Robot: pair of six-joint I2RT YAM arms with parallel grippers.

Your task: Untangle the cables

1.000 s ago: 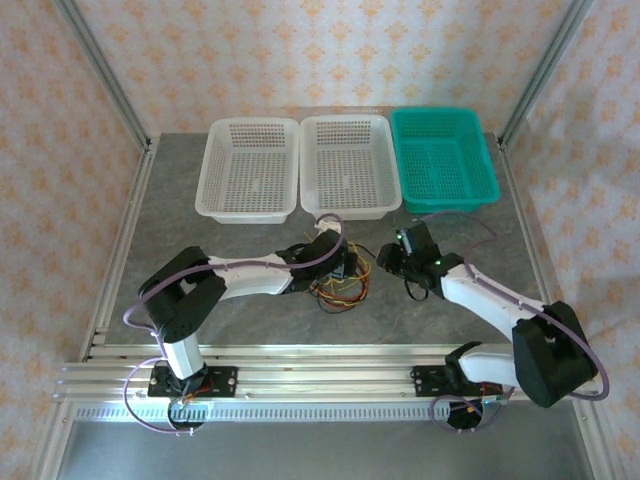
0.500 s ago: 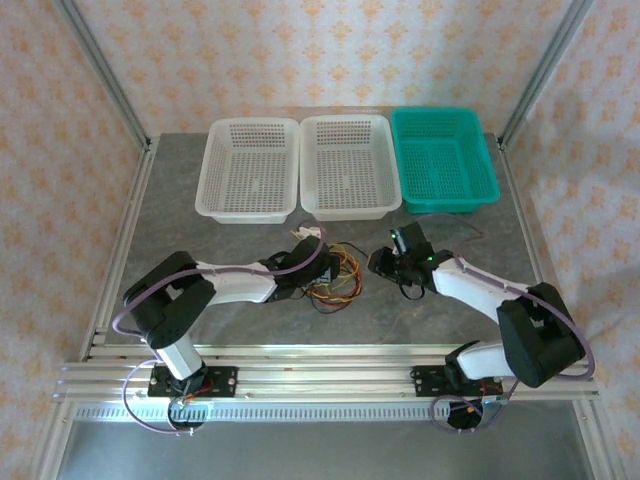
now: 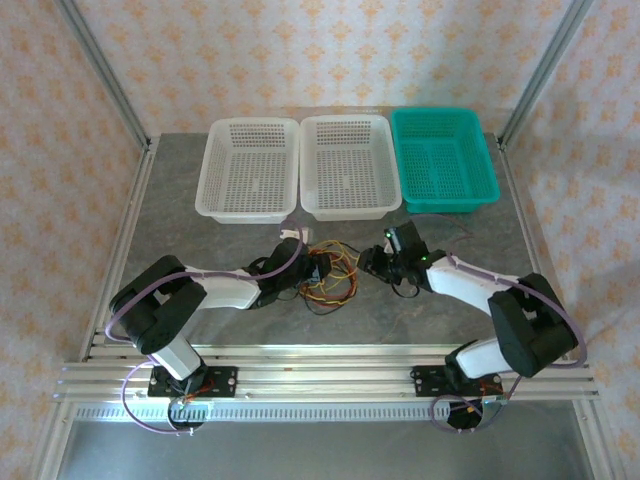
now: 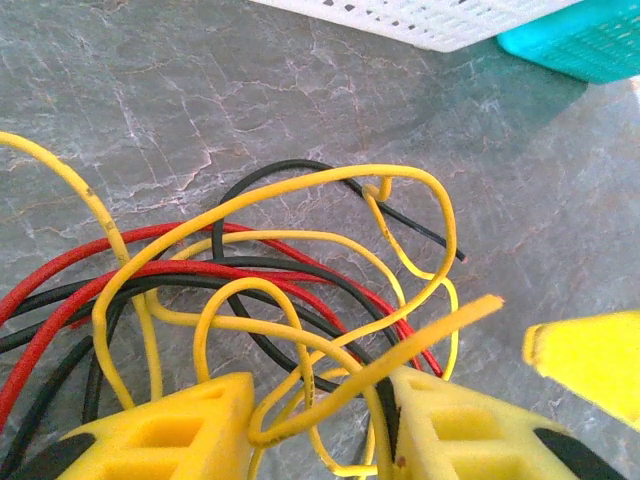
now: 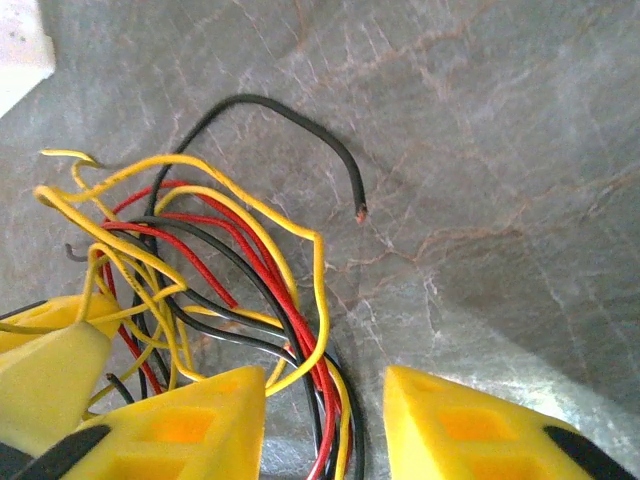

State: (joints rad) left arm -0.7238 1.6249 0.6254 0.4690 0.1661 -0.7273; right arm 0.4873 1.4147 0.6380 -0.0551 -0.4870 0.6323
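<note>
Where the grey marbled surface (image 3: 190,205) lies bare in front of the baskets, the cables (image 3: 335,275) sit in one tangled heap of three colours: red, black and yellow. The strands cross and loop over each other so much that the separate wires cannot be counted. In the right wrist view one black end (image 5: 352,195) sticks out of the heap and rests loose on the stone.

Two pincers meet at the heap, one on each side. The left pincer (image 3: 315,272) is at its left edge. Seen from its own wrist, the left pincer (image 4: 320,430) has its jaws partly apart, with several yellow loops running between them and none pinched flat. The right pincer (image 3: 372,262) is at the heap's right edge. From its own wrist, the right pincer (image 5: 325,425) is also partly apart. A bundle of red, black and yellow strands passes through the gap, close against one jaw and clear of the other.

The two arms reach in from the near edge. Behind the heap stand three baskets in a row: two white baskets (image 3: 252,122) (image 3: 345,118) and one teal basket (image 3: 433,111).
</note>
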